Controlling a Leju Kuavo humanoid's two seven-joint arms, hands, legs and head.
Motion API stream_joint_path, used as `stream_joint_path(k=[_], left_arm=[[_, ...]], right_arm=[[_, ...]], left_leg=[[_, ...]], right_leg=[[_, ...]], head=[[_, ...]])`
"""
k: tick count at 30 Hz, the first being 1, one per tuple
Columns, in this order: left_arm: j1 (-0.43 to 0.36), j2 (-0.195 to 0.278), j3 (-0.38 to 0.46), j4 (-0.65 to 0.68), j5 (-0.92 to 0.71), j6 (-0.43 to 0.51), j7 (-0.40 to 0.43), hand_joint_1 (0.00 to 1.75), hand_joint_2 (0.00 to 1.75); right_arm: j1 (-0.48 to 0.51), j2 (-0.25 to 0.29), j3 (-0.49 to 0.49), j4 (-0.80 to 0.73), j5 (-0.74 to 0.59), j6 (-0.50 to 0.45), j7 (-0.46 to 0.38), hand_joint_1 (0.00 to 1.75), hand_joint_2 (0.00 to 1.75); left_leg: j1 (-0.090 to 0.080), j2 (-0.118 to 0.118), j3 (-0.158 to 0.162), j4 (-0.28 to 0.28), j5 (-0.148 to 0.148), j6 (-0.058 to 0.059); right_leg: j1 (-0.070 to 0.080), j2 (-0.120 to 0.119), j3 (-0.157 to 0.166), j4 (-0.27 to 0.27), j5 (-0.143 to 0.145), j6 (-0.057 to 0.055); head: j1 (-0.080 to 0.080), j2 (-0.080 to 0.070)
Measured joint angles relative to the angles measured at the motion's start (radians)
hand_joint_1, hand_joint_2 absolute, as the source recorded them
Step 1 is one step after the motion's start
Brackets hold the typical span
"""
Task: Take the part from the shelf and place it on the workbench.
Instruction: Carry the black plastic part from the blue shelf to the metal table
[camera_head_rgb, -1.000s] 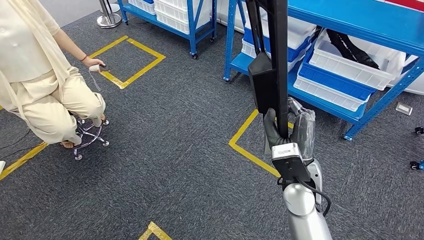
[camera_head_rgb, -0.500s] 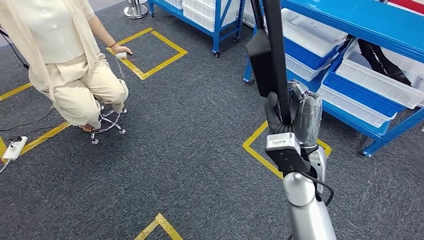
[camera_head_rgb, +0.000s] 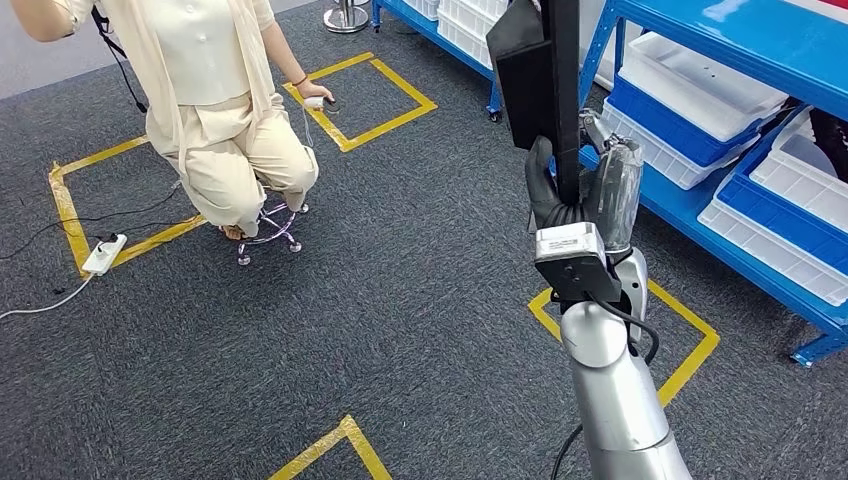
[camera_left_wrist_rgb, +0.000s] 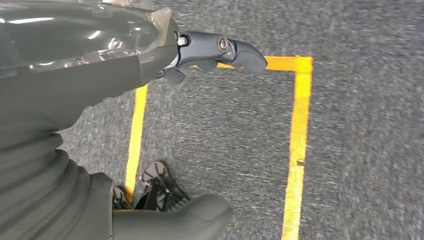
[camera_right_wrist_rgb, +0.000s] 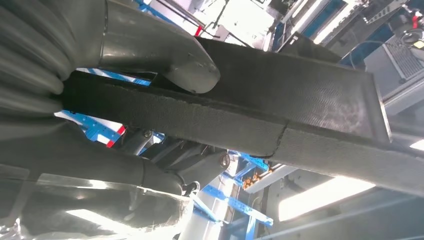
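My right hand (camera_head_rgb: 580, 195) is clamped around the long black part (camera_head_rgb: 545, 70), holding it upright so it clears the blue shelf (camera_head_rgb: 700, 215) while carried. My left hand (camera_left_wrist_rgb: 100, 65) hangs over the carpet, fingers apparently apart and holding nothing.

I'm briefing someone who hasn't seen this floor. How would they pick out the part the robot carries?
Start at the blue shelf with white bins on the right. In front of it the right hand grips the part, held upright above the grey carpet. It is long, flat and black, unlike the white and blue bins behind.
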Motion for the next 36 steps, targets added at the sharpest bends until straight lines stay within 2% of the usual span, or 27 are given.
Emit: stream_joint_path(k=[2, 3, 4, 6, 7, 8, 9, 11, 12, 13, 15, 17, 18, 20, 21, 22, 23, 24, 25, 27, 28, 30, 31, 33, 34, 35, 36], left_arm=[[0.001, 0.000, 0.008, 0.000, 0.004, 0.007, -0.003, 0.00, 1.75], [0.001, 0.000, 0.011, 0.000, 0.005, 0.009, -0.005, 0.00, 1.75], [0.000, 0.000, 0.013, 0.000, 0.005, 0.010, -0.006, 0.00, 1.75], [0.000, -0.001, 0.014, 0.000, 0.005, 0.009, -0.006, 0.00, 1.75], [0.000, -0.001, 0.014, 0.000, 0.005, 0.008, -0.006, 0.00, 1.75], [0.000, -0.001, 0.015, 0.000, 0.005, 0.007, -0.006, 0.00, 1.75], [0.000, -0.001, 0.015, 0.000, 0.005, 0.006, -0.006, 0.00, 1.75], [-0.001, -0.003, 0.015, 0.000, 0.005, 0.000, -0.006, 0.00, 1.75], [-0.002, -0.005, 0.015, 0.001, 0.005, -0.004, -0.006, 0.00, 1.75], [-0.003, -0.007, 0.015, 0.001, 0.003, -0.008, -0.006, 0.00, 1.75], [-0.004, -0.008, 0.015, 0.000, -0.002, -0.016, -0.006, 0.00, 1.75], [-0.004, -0.007, 0.014, 0.000, -0.006, -0.021, -0.006, 0.00, 1.75], [-0.004, -0.007, 0.014, 0.000, -0.006, -0.022, -0.006, 0.00, 1.75], [-0.004, -0.005, 0.014, 0.000, -0.006, -0.023, -0.006, 0.00, 1.75], [-0.004, -0.004, 0.014, 0.000, -0.006, -0.023, -0.006, 0.00, 1.75], [-0.004, -0.004, 0.014, 0.000, -0.006, -0.024, -0.006, 0.00, 1.75], [-0.003, -0.004, 0.014, 0.000, -0.006, -0.024, -0.006, 0.00, 1.75], [-0.003, -0.004, 0.014, 0.000, -0.007, -0.025, -0.006, 0.00, 1.75], [-0.003, -0.004, 0.014, 0.000, -0.009, -0.027, -0.006, 0.00, 1.75], [-0.004, -0.005, 0.014, 0.000, -0.014, -0.033, -0.006, 0.00, 1.75], [-0.003, -0.005, 0.014, 0.000, -0.016, -0.036, -0.005, 0.00, 1.75], [-0.001, -0.005, 0.014, 0.000, -0.020, -0.039, -0.004, 0.00, 1.75], [0.001, -0.004, 0.014, 0.000, -0.022, -0.039, -0.003, 0.00, 1.75], [0.001, -0.003, 0.013, 0.000, -0.024, -0.034, -0.001, 0.00, 1.75], [0.001, -0.002, 0.013, 0.000, -0.025, -0.031, 0.000, 0.00, 1.75], [0.001, -0.002, 0.013, 0.000, -0.025, -0.029, 0.002, 0.00, 1.75], [0.001, -0.001, 0.013, 0.000, -0.025, -0.026, 0.003, 0.00, 1.75]], right_arm=[[-0.006, 0.004, 0.010, 0.005, -0.004, -0.005, 0.000, 1.75, 1.75], [-0.009, 0.007, 0.014, 0.008, -0.006, -0.008, 0.000, 1.75, 1.75], [-0.011, 0.009, 0.017, 0.010, -0.006, -0.011, 0.000, 1.75, 1.75], [-0.014, 0.011, 0.021, 0.014, -0.006, -0.016, 0.001, 1.75, 1.75], [-0.014, 0.011, 0.022, 0.016, -0.006, -0.017, 0.002, 1.75, 1.75], [-0.014, 0.011, 0.023, 0.018, -0.005, -0.019, 0.003, 1.75, 1.75], [-0.014, 0.010, 0.023, 0.019, -0.005, -0.022, 0.004, 1.75, 1.75], [-0.017, 0.008, 0.022, 0.019, -0.002, -0.029, 0.007, 1.75, 1.75], [-0.018, 0.006, 0.021, 0.019, 0.001, -0.032, 0.010, 1.75, 1.75], [-0.020, 0.004, 0.021, 0.018, 0.006, -0.034, 0.014, 1.75, 1.75], [-0.020, -0.003, 0.019, 0.017, 0.016, -0.037, 0.020, 1.75, 1.75], [-0.017, -0.011, 0.018, 0.015, 0.020, -0.039, 0.023, 1.75, 1.75], [-0.016, -0.015, 0.017, 0.014, 0.020, -0.040, 0.024, 1.75, 1.75], [-0.013, -0.024, 0.013, 0.012, 0.021, -0.042, 0.025, 1.75, 1.75], [-0.010, -0.029, 0.012, 0.011, 0.021, -0.043, 0.025, 1.75, 1.75], [-0.006, -0.033, 0.010, 0.011, 0.022, -0.044, 0.025, 1.75, 1.75], [-0.003, -0.036, 0.010, 0.011, 0.022, -0.044, 0.026, 1.75, 1.75], [-0.001, -0.038, 0.009, 0.010, 0.024, -0.044, 0.026, 1.75, 1.75], [0.000, -0.039, 0.009, 0.009, 0.026, -0.044, 0.027, 1.75, 1.75], [0.001, -0.042, 0.008, 0.001, 0.033, -0.046, 0.027, 1.75, 1.75], [0.003, -0.044, 0.008, -0.004, 0.036, -0.047, 0.028, 1.75, 1.75], [0.007, -0.050, 0.006, -0.015, 0.039, -0.049, 0.031, 1.75, 1.75], [0.011, -0.052, 0.005, -0.020, 0.040, -0.050, 0.033, 1.75, 1.75], [0.018, -0.055, 0.003, -0.026, 0.039, -0.051, 0.036, 1.75, 1.75], [0.023, -0.057, 0.002, -0.027, 0.038, -0.051, 0.037, 1.75, 1.75], [0.029, -0.059, 0.001, -0.028, 0.036, -0.051, 0.037, 1.75, 1.75], [0.034, -0.062, 0.001, -0.029, 0.033, -0.051, 0.036, 1.75, 1.75]], left_leg=[[0.000, 0.021, -0.015, 0.024, -0.016, -0.010], [0.001, 0.042, -0.032, 0.061, -0.039, -0.015], [0.003, 0.066, -0.058, 0.116, -0.071, -0.021], [0.014, 0.087, -0.116, 0.234, -0.121, -0.036], [0.022, 0.093, -0.131, 0.263, -0.126, -0.045], [0.031, 0.099, -0.127, 0.255, -0.112, -0.054], [0.039, 0.109, -0.104, 0.212, -0.085, -0.063], [0.052, 0.147, -0.037, 0.092, -0.035, -0.080], [0.053, 0.158, -0.017, 0.055, -0.025, -0.077], [0.051, 0.163, -0.009, 0.040, -0.024, -0.069], [0.039, 0.144, -0.015, 0.040, -0.027, -0.041], [0.033, 0.127, -0.016, 0.035, -0.021, -0.021], [0.033, 0.118, -0.016, 0.033, -0.018, -0.013], [0.030, 0.101, -0.017, 0.031, -0.016, -0.002], [0.026, 0.090, -0.018, 0.031, -0.016, 0.001], [0.022, 0.078, -0.019, 0.031, -0.016, 0.004], [0.017, 0.065, -0.019, 0.032, -0.015, 0.006], [0.013, 0.053, -0.018, 0.032, -0.014, 0.007], [0.010, 0.041, -0.017, 0.032, -0.013, 0.008], [0.007, 0.023, -0.017, 0.031, -0.011, 0.008], [0.007, 0.016, -0.018, 0.030, -0.009, 0.006], [0.009, 0.003, -0.020, 0.026, -0.005, -0.003], [0.010, 0.002, -0.022, 0.027, -0.004, -0.006], [0.006, 0.032, -0.038, 0.062, -0.030, -0.013], [0.005, 0.055, -0.057, 0.105, -0.058, -0.015], [0.004, 0.076, -0.082, 0.163, -0.092, -0.020], [0.006, 0.086, -0.109, 0.223, -0.119, -0.024]], right_leg=[[-0.013, -0.019, 0.010, -0.014, 0.011, -0.017], [-0.020, -0.029, 0.013, -0.020, 0.015, -0.026], [-0.020, -0.039, 0.015, -0.023, 0.017, -0.031], [-0.020, -0.059, 0.016, -0.023, 0.016, -0.036], [-0.021, -0.069, 0.016, -0.023, 0.016, -0.035], [-0.023, -0.078, 0.016, -0.021, 0.014, -0.031], [-0.028, -0.087, 0.017, -0.018, 0.010, -0.026], [-0.027, -0.101, 0.012, -0.001, -0.004, -0.005], [-0.023, -0.107, 0.008, 0.008, -0.012, 0.007], [-0.015, -0.112, 0.007, 0.013, -0.018, 0.017], [-0.012, -0.126, 0.014, 0.010, -0.019, 0.033], [-0.019, -0.112, 0.010, 0.022, -0.031, 0.042], [-0.023, -0.094, -0.004, 0.054, -0.050, 0.040], [-0.024, -0.056, -0.064, 0.175, -0.105, 0.031], [-0.022, -0.048, -0.099, 0.241, -0.127, 0.029], [-0.019, -0.043, -0.124, 0.283, -0.136, 0.028], [-0.014, -0.039, -0.131, 0.287, -0.128, 0.029], [-0.008, -0.034, -0.119, 0.253, -0.106, 0.031], [-0.003, -0.025, -0.091, 0.187, -0.074, 0.030], [0.008, 0.001, -0.040, 0.068, -0.024, 0.015], [0.014, 0.010, -0.028, 0.036, -0.012, 0.004], [0.024, 0.006, -0.022, 0.021, -0.004, -0.016], [0.019, -0.002, -0.018, 0.015, 0.001, -0.025], [0.007, -0.019, -0.005, -0.001, 0.013, -0.042], [0.002, -0.028, -0.002, -0.006, 0.018, -0.048], [0.005, -0.038, -0.001, -0.008, 0.019, -0.051], [0.005, -0.047, -0.002, -0.007, 0.019, -0.053]], head=[[-0.003, 0.000], [-0.005, 0.000], [-0.006, 0.000], [-0.008, 0.000], [-0.008, 0.000], [-0.008, 0.000], [-0.008, 0.000], [-0.011, 0.000], [-0.010, 0.000], [-0.007, 0.000], [0.000, 0.000], [0.002, 0.000], [0.003, 0.000], [0.004, 0.000], [0.005, 0.000], [0.006, 0.000], [0.006, 0.000], [0.006, 0.000], [0.006, 0.000], [0.006, 0.000], [0.006, 0.000], [0.009, 0.000], [0.009, 0.000], [0.008, 0.000], [0.007, 0.000], [0.008, 0.000], [0.007, 0.000]])
